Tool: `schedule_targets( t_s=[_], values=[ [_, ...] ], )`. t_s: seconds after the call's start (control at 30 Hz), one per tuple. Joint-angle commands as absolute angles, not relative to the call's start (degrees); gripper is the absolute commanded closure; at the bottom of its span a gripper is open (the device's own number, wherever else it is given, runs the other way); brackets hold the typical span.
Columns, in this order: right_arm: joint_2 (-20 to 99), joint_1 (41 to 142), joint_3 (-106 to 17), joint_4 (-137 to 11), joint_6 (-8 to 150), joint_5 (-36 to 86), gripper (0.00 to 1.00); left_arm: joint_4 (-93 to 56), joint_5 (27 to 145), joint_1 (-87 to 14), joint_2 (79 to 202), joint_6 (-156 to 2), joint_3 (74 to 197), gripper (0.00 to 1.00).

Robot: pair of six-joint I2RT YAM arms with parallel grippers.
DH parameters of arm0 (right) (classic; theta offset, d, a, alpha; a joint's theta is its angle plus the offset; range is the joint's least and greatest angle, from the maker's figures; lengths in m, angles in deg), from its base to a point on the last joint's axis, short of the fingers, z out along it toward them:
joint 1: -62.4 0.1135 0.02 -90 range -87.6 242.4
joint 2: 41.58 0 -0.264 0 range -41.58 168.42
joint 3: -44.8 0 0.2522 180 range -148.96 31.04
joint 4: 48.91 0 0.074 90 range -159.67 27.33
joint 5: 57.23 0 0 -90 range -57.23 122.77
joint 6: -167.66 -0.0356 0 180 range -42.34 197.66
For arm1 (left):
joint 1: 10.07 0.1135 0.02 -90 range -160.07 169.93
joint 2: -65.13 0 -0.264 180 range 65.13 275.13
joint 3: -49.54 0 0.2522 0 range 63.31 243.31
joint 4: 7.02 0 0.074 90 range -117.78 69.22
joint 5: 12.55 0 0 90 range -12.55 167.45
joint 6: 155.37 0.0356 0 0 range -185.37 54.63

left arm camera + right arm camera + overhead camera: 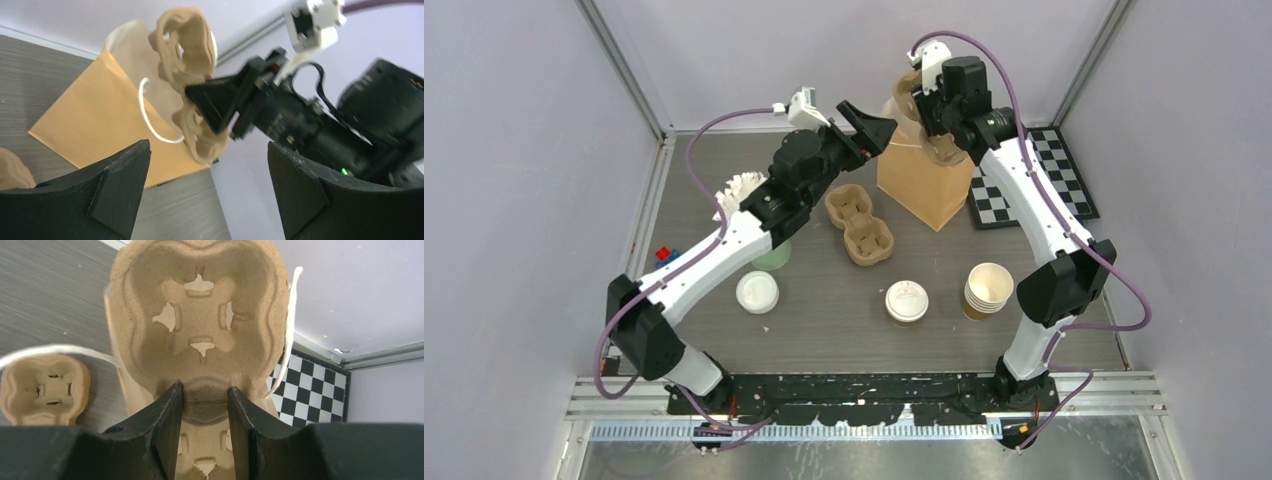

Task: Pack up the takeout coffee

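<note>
My right claw (202, 407) is clamped on a pulp cup tray (200, 315). Both fingers pinch the ridge between its two cups, and the tray stands on edge. It hangs at the open mouth of the brown paper bag (919, 190), which stands at the back of the table (824, 330) with its white string handles up. I cannot tell whether the tray's far end is inside the bag or only in front of the opening.

My left claw (867, 125) is spread wide and holds nothing. It is raised off the table just left of the bag, and its camera looks straight at the tray and the right claw.

The coffee cup (906, 302), with its white lid on, stands upright on the table near the front. It is well apart from the bag and from both claws. Just to its right is a stack of lidless cups (987, 290). To its left a loose lid (757, 292) lies flat under the left arm.

A second tray (859, 225) lies on the table between the left arm and the bag. A checkerboard (1039, 185) lies beside the bag on the right, partly under the right arm.
</note>
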State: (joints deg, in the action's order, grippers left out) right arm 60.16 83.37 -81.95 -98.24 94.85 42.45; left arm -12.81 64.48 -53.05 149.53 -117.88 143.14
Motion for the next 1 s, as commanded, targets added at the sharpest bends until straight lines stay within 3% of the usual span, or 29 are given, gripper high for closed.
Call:
schedule_targets(
  t_s=[0.0, 0.3, 0.57, 0.87, 0.97],
  values=[
    [57.80, 83.16, -81.32, -95.89, 94.82, 40.50, 0.58, -12.05, 63.67, -50.15, 154.14, -121.74, 148.49, 0.13],
    [58.14, 83.23, -81.66, -97.38, 94.09, 40.94, 0.58, -19.08, 71.02, -47.59, 163.04, -121.18, 158.59, 0.19],
    [59.81, 83.18, -88.66, -97.41, 92.87, 41.67, 0.58, -27.60, 74.19, -47.09, 164.09, -120.68, 160.01, 0.22],
    [61.45, 83.14, -89.12, -96.03, 95.36, 40.73, 0.58, -25.29, 80.02, -44.20, 166.97, -125.79, 160.65, 0.27],
    [62.58, 82.69, -89.24, -94.44, 95.98, 39.99, 0.58, -24.05, 82.22, -43.23, 168.51, -127.05, 161.41, 0.33]
  ],
)
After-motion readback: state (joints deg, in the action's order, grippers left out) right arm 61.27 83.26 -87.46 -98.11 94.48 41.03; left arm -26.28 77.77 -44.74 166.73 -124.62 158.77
